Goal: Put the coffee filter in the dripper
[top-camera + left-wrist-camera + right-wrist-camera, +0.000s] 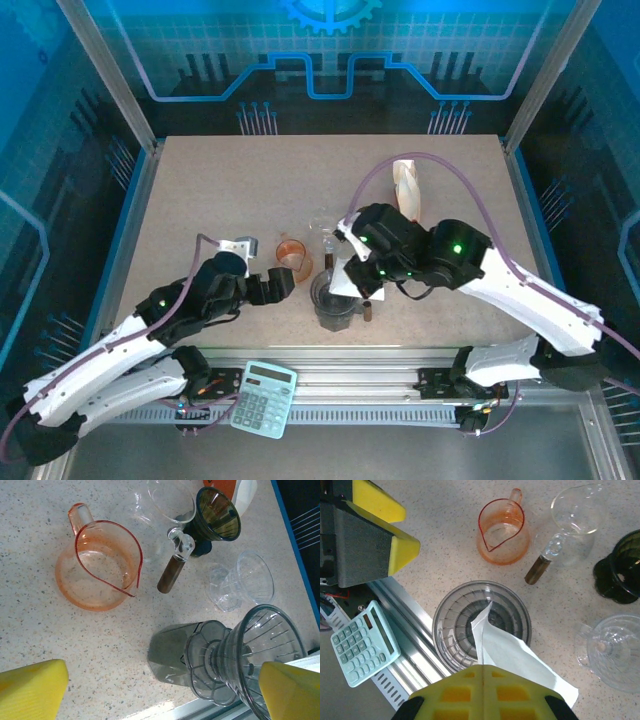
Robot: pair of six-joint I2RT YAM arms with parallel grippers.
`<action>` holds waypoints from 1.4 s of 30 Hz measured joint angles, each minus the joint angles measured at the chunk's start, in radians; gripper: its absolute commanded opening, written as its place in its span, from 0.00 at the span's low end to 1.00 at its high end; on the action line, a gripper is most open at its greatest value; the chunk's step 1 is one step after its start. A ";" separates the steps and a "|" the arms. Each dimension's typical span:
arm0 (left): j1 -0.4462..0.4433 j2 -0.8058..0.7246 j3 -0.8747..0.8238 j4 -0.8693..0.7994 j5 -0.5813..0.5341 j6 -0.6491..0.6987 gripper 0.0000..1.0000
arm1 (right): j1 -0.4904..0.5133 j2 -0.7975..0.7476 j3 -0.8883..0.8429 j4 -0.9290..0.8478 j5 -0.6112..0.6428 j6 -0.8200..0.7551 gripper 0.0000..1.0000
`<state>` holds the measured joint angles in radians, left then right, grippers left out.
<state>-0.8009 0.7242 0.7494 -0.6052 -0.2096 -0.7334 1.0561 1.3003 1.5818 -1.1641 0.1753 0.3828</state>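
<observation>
The right hand (484, 675) is closed on a white paper coffee filter (515, 655), its yellow pads pressed together on the filter's wide end. The filter is folded flat and slants downward, with its pointed corner over the open mouth of the grey dripper (455, 625); I cannot tell whether that corner touches the ribbed inside. The dripper sits upright on a smoky grey cup (172, 650) near the front edge of the speckled worktop (200, 200), just beside the metal rail (400, 380). The left hand (162, 687) hovers low just left of the dripper, its yellow fingers spread wide apart and gripping nothing. Behind the dripper stands an orange jug (502, 532), empty and upright, and to its right a clear glass carafe (572, 515) with a brown handle. A dark dripper (622, 570) and a clear dripper (615, 650) stand further right, close together. A pale green calculator (264, 398) lies on the rail at the front, left of the dripper.
</observation>
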 measured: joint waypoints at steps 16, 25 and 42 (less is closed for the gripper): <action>0.000 -0.035 0.016 -0.020 0.002 0.000 0.99 | 0.051 0.175 0.014 0.025 -0.049 -0.044 0.00; 0.000 -0.043 0.016 -0.022 0.002 0.000 0.99 | 0.051 0.190 -0.070 0.079 -0.063 -0.043 0.00; 0.000 -0.041 0.019 -0.023 0.002 -0.001 0.99 | 0.051 0.159 -0.153 0.160 -0.086 -0.018 0.52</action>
<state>-0.8009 0.6830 0.7689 -0.6281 -0.2081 -0.7341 1.1072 1.4597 1.4284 -1.0042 0.0891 0.3645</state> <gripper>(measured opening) 0.990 0.460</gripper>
